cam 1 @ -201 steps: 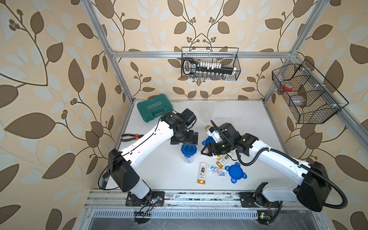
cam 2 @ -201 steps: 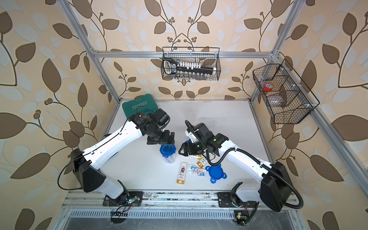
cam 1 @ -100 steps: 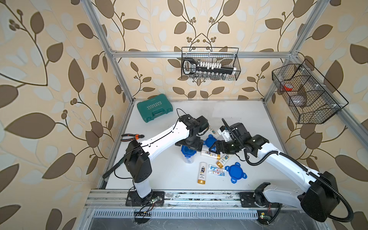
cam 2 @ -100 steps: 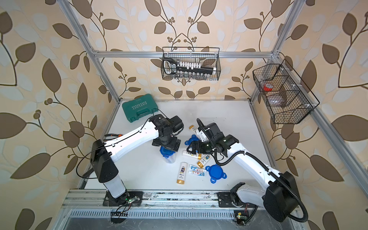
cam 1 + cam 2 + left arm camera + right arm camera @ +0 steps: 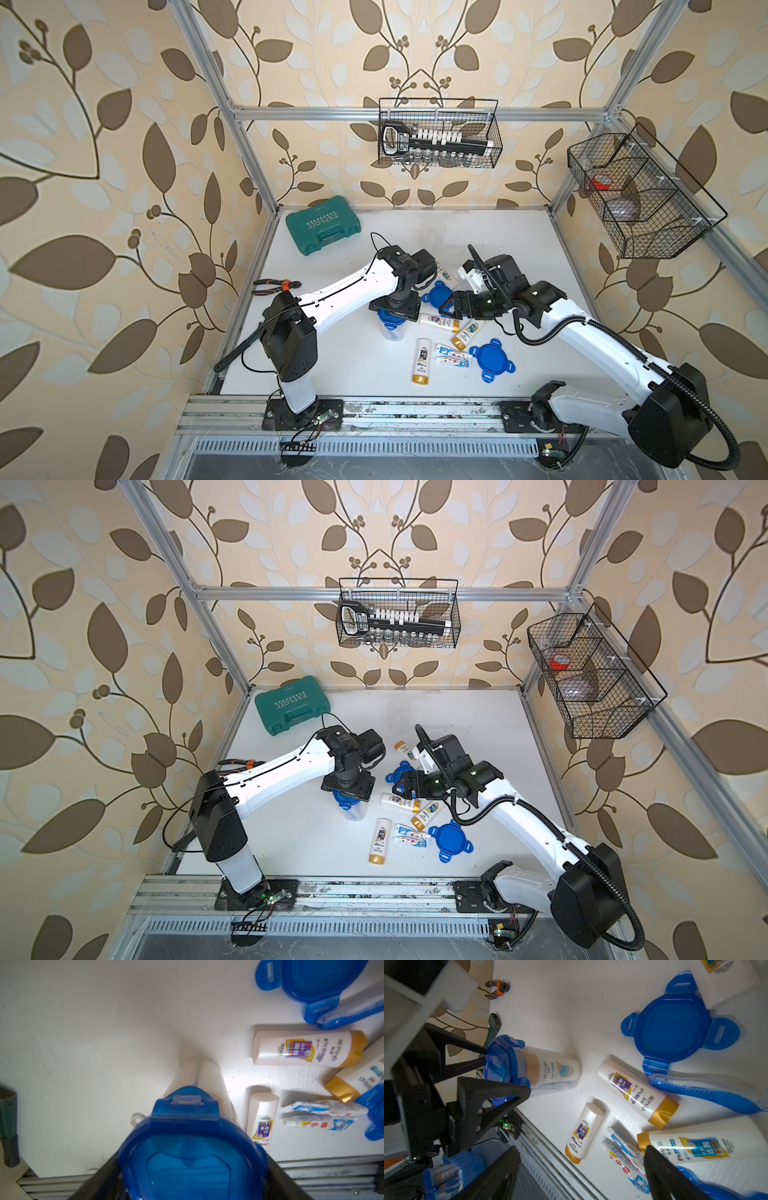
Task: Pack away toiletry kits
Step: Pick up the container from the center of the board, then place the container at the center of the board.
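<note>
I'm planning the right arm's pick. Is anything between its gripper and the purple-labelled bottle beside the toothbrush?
Nothing visible: the right gripper hangs open over the bottle, which lies uncovered; the toothbrush lies alongside.

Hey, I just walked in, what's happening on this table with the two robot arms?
Two arms are packing toiletry kits into jars. The left end effector straddles the blue lid of an upright clear jar that has a white bottle inside; whether it is gripping the lid is unclear. The right end effector is open and empty, hovering over loose items: gold-capped bottles, toothpaste tubes, a blue toothbrush and two loose lids.
</note>
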`<state>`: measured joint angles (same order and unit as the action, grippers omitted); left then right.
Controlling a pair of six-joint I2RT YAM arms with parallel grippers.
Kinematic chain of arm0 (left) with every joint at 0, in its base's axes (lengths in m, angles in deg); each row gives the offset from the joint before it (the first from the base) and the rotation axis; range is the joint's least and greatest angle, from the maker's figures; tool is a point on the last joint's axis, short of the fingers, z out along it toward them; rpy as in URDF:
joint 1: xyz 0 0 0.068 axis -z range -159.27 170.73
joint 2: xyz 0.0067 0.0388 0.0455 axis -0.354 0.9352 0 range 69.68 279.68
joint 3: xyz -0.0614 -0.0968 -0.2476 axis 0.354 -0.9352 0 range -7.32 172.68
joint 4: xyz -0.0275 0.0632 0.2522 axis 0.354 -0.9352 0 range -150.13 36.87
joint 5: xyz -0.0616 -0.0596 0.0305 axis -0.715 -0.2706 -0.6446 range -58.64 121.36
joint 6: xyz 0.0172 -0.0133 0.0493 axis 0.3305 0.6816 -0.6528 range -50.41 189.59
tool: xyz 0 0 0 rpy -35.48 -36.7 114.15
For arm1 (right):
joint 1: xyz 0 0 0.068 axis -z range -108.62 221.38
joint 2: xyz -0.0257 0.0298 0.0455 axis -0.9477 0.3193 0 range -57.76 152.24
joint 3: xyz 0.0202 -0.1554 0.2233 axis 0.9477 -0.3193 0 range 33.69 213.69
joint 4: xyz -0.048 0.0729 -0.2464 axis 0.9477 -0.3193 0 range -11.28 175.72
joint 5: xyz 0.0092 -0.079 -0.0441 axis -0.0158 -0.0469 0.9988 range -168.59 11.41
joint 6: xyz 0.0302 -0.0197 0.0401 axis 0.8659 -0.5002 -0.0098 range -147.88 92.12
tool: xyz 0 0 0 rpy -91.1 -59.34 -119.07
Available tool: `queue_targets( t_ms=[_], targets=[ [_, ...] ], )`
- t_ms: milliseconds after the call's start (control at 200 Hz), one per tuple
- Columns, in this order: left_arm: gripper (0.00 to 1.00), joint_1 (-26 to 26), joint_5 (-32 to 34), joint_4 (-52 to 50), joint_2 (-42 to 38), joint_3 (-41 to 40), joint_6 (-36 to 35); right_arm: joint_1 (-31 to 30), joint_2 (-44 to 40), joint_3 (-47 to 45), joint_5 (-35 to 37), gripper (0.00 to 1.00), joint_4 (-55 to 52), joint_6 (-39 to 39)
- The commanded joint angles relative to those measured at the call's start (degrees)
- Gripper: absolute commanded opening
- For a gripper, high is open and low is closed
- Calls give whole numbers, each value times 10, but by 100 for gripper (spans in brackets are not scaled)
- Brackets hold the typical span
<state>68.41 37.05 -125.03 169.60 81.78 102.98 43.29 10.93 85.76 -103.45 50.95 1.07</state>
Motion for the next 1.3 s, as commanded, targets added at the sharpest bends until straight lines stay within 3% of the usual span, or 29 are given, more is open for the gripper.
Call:
queue_targets(
  t_ms=[0,105,255,395,555,765,965,1295],
  targets=[
    [66,-7,34,-14,-17,-9,3,8,-8,19,11,93,-23,-14],
    [63,-51,39,-16,-30,-13,-18,18,-11,34,17,93,-33,-19],
    [60,-178,55,-5,-33,9,-74,24,2,88,43,93,-82,-43],
    [57,-287,61,25,17,66,-129,29,12,149,79,93,-149,-67],
    [59,-371,49,42,94,137,-170,38,11,181,105,93,-190,-71],
    [69,-405,10,29,150,182,-184,77,11,199,147,93,-224,-78],
    [98,-410,12,24,153,199,-184,136,35,225,161,92,-233,-101],
    [99,-415,10,-6,96,214,-187,210,125,266,166,90,-182,-129]
  ],
)
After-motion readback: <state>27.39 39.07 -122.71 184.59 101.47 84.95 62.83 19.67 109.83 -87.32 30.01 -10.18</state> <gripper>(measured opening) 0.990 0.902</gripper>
